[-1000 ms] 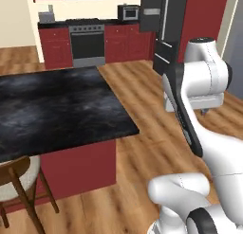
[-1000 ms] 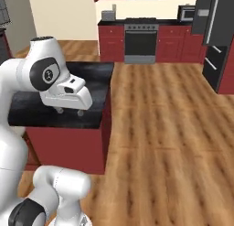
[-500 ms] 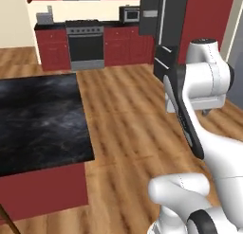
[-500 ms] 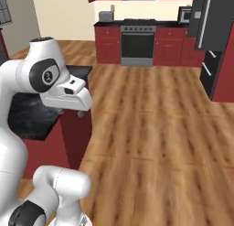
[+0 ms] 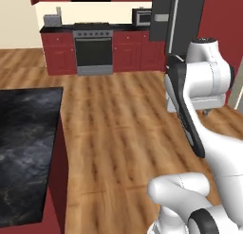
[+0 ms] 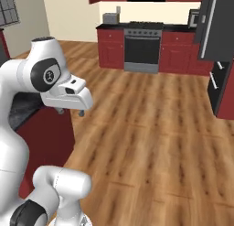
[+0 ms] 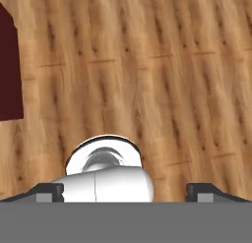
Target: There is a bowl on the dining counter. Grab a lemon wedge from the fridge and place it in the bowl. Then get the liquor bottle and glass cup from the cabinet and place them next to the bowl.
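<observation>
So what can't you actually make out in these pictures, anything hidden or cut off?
- Dining counter: cut off by the left and bottom edges of the left base view; in the right base view the arm hides most of it.
- Fridge: its top is cropped, and the arm covers its lower part.
- Gripper: just the two fingertips show, far apart, nothing between them.
- Microwave: too small for detail.

Wood plank floor (image 5: 123, 129). Red base units (image 6: 176, 51) along far cream wall (image 6: 68, 17), steel oven (image 5: 94, 55) between them, microwave (image 5: 141, 16) on worktop.
</observation>
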Motion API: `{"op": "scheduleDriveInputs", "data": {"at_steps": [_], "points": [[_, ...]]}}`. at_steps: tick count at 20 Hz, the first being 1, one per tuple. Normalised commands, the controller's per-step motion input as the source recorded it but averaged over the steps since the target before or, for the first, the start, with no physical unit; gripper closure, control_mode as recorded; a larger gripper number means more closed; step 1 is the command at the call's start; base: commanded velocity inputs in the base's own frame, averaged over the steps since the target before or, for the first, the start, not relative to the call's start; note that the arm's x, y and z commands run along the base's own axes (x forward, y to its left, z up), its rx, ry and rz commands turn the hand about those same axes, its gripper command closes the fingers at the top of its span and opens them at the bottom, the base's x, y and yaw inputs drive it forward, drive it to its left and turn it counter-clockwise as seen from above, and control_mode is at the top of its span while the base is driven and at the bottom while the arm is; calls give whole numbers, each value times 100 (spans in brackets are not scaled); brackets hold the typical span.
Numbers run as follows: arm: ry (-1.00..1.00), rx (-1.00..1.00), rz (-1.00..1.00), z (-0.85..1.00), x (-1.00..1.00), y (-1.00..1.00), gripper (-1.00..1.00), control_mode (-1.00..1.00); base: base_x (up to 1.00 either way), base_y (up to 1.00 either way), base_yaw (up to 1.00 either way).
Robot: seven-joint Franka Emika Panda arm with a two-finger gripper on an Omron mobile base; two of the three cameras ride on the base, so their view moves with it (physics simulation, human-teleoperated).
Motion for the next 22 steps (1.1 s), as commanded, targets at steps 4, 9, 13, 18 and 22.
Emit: {"op": "scheduleDriveInputs", "data": {"at_steps": [4, 9, 13, 18, 22], "points": [[0, 0, 0, 0, 0, 0, -100, 100, 100, -65, 21], [0, 0, 0, 0, 0, 0, -100, 100, 100, -48, 17], [0, 0, 0, 0, 0, 0, -100, 100, 100, -19, 7], [0, 0, 0, 0, 0, 0, -100, 100, 100, -9, 2], [0, 0, 0, 0, 0, 0, -100, 100, 100, -7, 0]]}}
